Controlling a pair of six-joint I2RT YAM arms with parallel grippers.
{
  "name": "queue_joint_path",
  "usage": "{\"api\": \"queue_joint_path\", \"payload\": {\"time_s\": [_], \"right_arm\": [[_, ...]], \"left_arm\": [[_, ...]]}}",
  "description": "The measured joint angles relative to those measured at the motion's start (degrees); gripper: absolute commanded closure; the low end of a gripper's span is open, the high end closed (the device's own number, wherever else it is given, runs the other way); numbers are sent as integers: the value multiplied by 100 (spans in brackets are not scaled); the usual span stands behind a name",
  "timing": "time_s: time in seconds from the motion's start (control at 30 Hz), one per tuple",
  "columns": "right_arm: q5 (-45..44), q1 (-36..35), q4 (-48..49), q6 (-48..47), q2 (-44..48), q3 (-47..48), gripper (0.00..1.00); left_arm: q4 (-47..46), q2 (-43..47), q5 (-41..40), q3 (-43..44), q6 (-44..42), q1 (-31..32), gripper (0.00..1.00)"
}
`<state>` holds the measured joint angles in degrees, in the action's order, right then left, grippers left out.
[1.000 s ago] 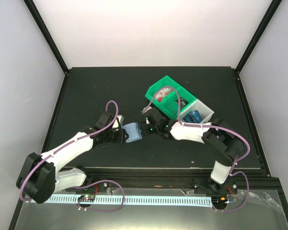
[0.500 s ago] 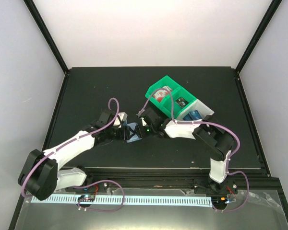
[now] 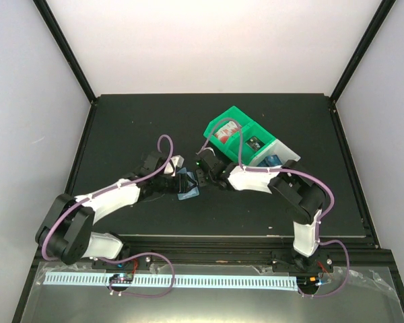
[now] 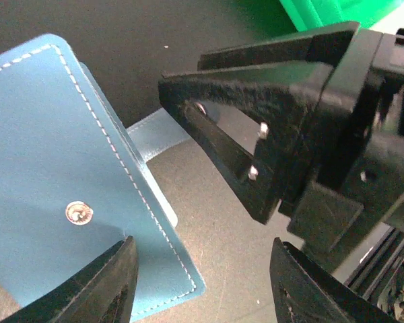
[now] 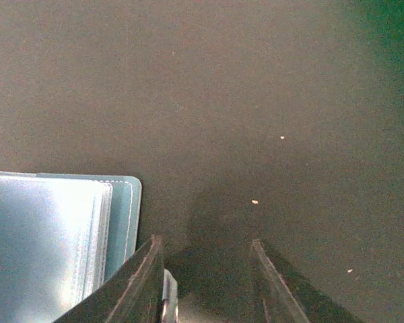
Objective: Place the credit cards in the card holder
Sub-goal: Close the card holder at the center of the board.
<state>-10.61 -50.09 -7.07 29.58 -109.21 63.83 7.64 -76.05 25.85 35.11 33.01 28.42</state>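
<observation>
The teal card holder (image 3: 186, 186) lies on the black mat between my two grippers. In the left wrist view its stitched outer face with a metal snap (image 4: 79, 213) fills the left side. My left gripper (image 4: 203, 262) is open, and the holder's (image 4: 54, 155) corner reaches in beside its left finger (image 4: 111, 289). My right gripper (image 5: 206, 245) is open over bare mat, and the holder's clear inner pockets (image 5: 47, 242) lie just left of it. A blue packet shows in the white bin, partly hidden by the right arm.
A green bin (image 3: 232, 131) and a white bin (image 3: 283, 151) stand at the back right of the mat, just behind the right arm. The right gripper's black fingers (image 4: 256, 134) loom close in the left wrist view.
Both grippers have closed in on the card holder from either side. It lay flat and pale before; it still lies on the mat, now partly covered by the left gripper.
</observation>
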Motion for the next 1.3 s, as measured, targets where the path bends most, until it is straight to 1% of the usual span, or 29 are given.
{"api": "queue_joint_path", "payload": {"time_s": [0.13,0.27,0.47,0.53,0.67,0.8,0.9,1.07,1.17,1.3], "right_arm": [[48,9,-37,103,-22,0,81],[247,59,20,127,-24,-39,95],[881,216,177,164,46,-236,98],[1145,240,234,133,109,-245,99],[1740,238,420,31,157,-245,99],[2218,225,529,-17,157,-245,99],[2422,210,577,-33,146,-245,99],[2496,131,516,-33,-37,-129,99],[2465,81,409,-33,-149,-11,99],[2413,57,343,-31,-166,39,99]], "left_arm": [[-267,-203,-11,-13,70,-37,50],[-472,-356,-61,-76,131,-57,62],[-538,-496,-402,-258,195,-57,72],[-555,-496,-509,-328,221,-59,78],[-579,-501,-645,-400,262,-61,83],[-608,-549,-719,-420,299,-59,84],[-610,-549,-728,-426,306,-61,83],[-621,-446,-680,-466,313,-61,77],[-551,-195,-649,-494,328,-61,76],[-352,328,-817,-516,415,-61,68]]}}
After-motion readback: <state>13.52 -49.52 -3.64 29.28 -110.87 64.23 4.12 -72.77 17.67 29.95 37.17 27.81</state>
